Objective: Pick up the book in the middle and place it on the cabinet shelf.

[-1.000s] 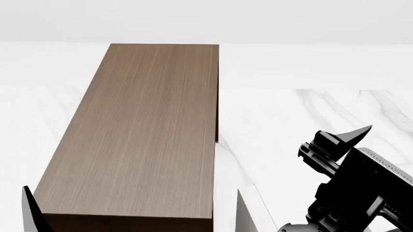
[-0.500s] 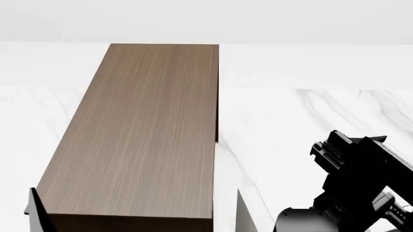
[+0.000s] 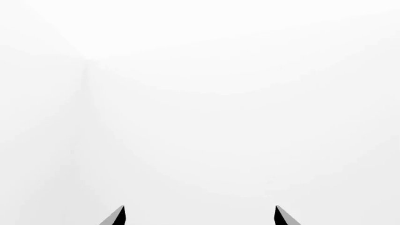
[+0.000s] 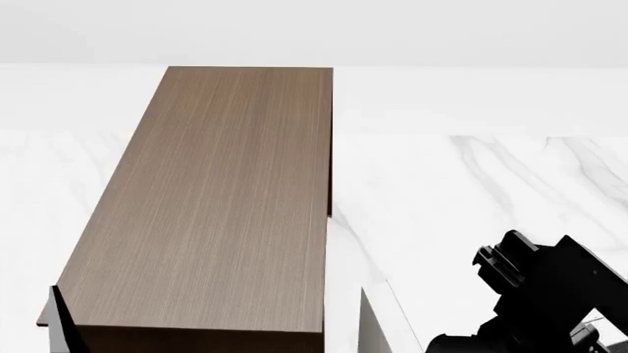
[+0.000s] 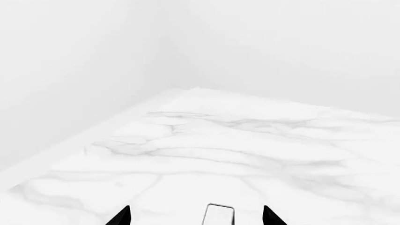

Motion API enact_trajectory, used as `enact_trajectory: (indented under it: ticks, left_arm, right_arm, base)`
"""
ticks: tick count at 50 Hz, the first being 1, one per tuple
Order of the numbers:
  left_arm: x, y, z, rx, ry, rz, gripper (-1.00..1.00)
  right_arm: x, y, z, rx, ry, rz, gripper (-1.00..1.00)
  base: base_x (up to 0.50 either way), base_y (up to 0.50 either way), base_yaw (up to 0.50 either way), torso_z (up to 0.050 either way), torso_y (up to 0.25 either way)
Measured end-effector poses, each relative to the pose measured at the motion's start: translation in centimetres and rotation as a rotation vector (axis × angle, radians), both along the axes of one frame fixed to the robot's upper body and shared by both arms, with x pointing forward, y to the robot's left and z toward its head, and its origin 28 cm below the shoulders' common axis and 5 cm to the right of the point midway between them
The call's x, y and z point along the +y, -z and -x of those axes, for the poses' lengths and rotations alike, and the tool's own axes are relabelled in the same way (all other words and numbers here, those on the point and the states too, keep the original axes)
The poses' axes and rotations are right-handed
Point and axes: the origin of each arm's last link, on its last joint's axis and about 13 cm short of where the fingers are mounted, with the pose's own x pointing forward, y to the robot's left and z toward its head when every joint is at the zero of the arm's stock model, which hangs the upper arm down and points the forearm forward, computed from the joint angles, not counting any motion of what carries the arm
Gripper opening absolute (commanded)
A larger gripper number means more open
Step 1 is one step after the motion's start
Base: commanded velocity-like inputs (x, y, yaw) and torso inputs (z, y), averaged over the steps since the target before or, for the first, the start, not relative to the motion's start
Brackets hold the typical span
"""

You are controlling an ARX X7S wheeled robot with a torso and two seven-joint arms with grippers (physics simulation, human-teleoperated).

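Note:
The slate-grey book is out of view in every frame. The cabinet shelf [image 4: 231, 198] is the long wood-grain top in the middle-left of the head view, and nothing lies on it. My left gripper [image 3: 200, 216] is open and empty, with its tips wide apart, facing a blank white wall. One of its fingers [image 4: 61, 331] shows at the shelf's near left corner. My right gripper [image 5: 196, 216] is open and empty above the marble floor. The right arm [image 4: 545, 294] is low at the right, apart from the cabinet.
White marble floor [image 4: 471, 191] spreads on both sides of the cabinet, up to a white wall. A pale upright slab [image 4: 376, 327] stands just right of the cabinet's near end. A small pale rectangle [image 5: 218, 215] shows on the floor between the right fingertips.
The right arm has sunk toward the lower right, and its fingertips have left the head view. The left finger has shifted slightly right and down. The cabinet has not moved.

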Motion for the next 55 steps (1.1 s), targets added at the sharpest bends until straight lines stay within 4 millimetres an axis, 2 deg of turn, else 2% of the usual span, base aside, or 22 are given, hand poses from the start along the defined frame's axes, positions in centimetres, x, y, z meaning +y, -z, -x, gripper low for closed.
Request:
enact_trajectory:
  ticks: [17, 55]
  left_arm:
    - [0.0, 0.1, -0.1, 0.003, 0.001, 0.000, 1.00]
    - [-0.1, 0.3, 0.1, 0.013, 0.011, -0.008, 1.00]
  right_arm:
    - [0.4, 0.3, 0.8, -0.023, 0.005, -0.060, 1.00]
    - [-0.1, 2.6, 1.3, 0.040, 0.022, -0.088, 1.00]
  base:
    - [0.00, 0.00, 0.00, 0.000, 0.000]
    - [0.00, 0.00, 0.00, 0.000, 0.000]
